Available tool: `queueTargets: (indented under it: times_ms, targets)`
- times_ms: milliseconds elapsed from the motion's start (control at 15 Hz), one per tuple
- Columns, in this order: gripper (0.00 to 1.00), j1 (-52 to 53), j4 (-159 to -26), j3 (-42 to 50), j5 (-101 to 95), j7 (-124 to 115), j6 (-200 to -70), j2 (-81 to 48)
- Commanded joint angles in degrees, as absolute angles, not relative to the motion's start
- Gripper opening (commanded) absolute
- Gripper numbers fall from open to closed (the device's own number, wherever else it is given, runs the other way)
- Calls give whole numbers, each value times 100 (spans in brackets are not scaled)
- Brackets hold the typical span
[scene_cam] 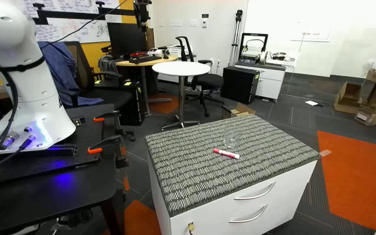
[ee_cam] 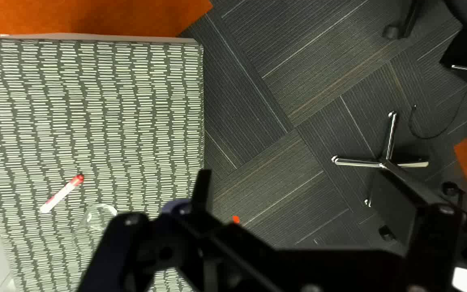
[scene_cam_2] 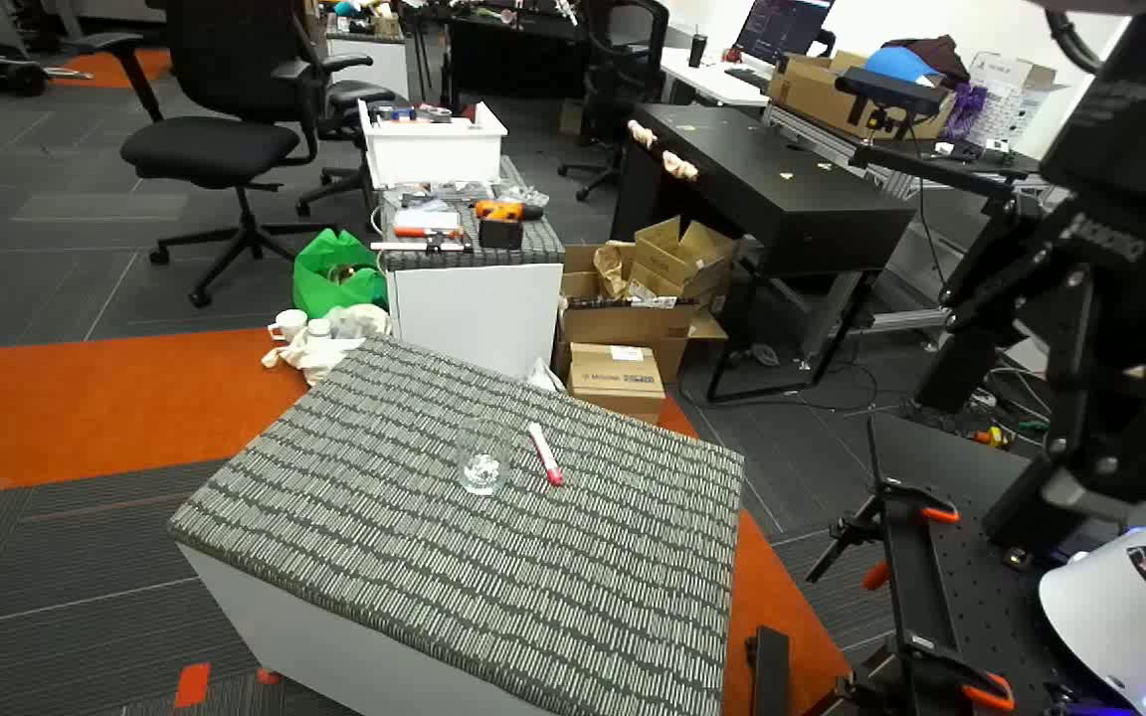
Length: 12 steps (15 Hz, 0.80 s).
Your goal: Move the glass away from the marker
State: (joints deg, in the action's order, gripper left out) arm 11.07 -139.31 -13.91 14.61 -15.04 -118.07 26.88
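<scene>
The clear glass (scene_cam: 231, 137) stands upright on the grey ribbed mat, with its base a short gap from the marker. It also shows in an exterior view (scene_cam_2: 482, 465). In the wrist view the glass (ee_cam: 93, 227) is at the lower left, partly behind the gripper's dark linkage. The red-pink marker (scene_cam: 226, 153) with a whitish end lies flat beside it; it also shows in an exterior view (scene_cam_2: 545, 454) and the wrist view (ee_cam: 62, 194). My gripper (scene_cam_2: 981, 443) is open with nothing between its fingers. In the wrist view the gripper (ee_cam: 314, 202) is above the floor beside the mat.
The ribbed mat (scene_cam: 188, 166) tops a white drawer cabinet (scene_cam: 240, 212). The black robot table (scene_cam: 44, 182) with orange-tipped clamps (scene_cam: 103, 147) stands beside it. Cardboard boxes (scene_cam_2: 623, 378) and another cabinet (scene_cam_2: 474, 308) stand close to the mat's far edge.
</scene>
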Motion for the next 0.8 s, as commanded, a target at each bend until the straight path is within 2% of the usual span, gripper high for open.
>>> queueTargets:
  times_ms: [0,400,733]
  targets:
    - [100,1125,-13922,-1373,1449,-1512,-11795,2686]
    - [100,1114,-13926,-1381,1431,-1526,-11831,2680]
    - [100,916,-13971,-1452,935,-1668,-12413,2599]
